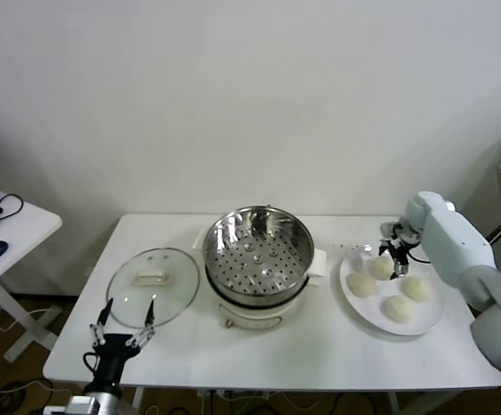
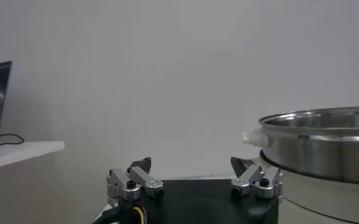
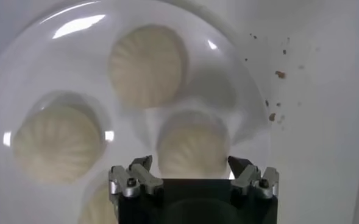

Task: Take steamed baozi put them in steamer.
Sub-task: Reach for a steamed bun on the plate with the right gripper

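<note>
Four baozi (image 1: 388, 292) sit on a white plate (image 1: 429, 322) at the bench's (image 1: 319, 354) 3 o'clock side, near its edge. Right hand (image 1: 394, 256) hangs open above the rearmost bun. Steamer (image 1: 259, 252), centre, holds nothing; bare bench separates it from the plate. Glass lid (image 1: 153, 286) lies at 9 o'clock. Left hand (image 1: 122, 328), open, waits at 7 o'clock, its arm cut off.
</note>
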Controlling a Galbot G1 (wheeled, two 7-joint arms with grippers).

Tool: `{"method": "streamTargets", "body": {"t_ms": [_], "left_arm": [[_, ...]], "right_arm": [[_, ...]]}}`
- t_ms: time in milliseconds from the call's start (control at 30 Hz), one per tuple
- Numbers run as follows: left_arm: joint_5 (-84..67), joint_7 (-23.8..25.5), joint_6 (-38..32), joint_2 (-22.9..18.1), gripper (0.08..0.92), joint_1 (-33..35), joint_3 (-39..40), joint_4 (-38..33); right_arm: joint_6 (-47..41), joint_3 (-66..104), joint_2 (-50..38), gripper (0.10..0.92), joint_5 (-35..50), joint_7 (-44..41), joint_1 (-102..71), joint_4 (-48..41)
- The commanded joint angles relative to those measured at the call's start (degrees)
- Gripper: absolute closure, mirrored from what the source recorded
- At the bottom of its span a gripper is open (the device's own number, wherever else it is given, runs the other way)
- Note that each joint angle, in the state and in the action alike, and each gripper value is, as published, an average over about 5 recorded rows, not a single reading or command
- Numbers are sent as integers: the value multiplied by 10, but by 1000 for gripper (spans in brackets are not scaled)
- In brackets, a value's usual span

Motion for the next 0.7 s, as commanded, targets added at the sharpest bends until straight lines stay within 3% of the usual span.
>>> {"method": "streamTargets", "body": {"t_ms": [33,333,700], "left_arm": [[1,-1,-1,-1,177,0,0,-1],[1,-2,-2,-1,177,2,0,-2],[1,-3,-3,-4,177,5,-1,-4]], "right_arm": [[4,23,13,210,-28,8,-1,-17],[5,31,15,314,-30,7,-1,-18],[26,16,-1,321,-14,-9,21,24]]}}
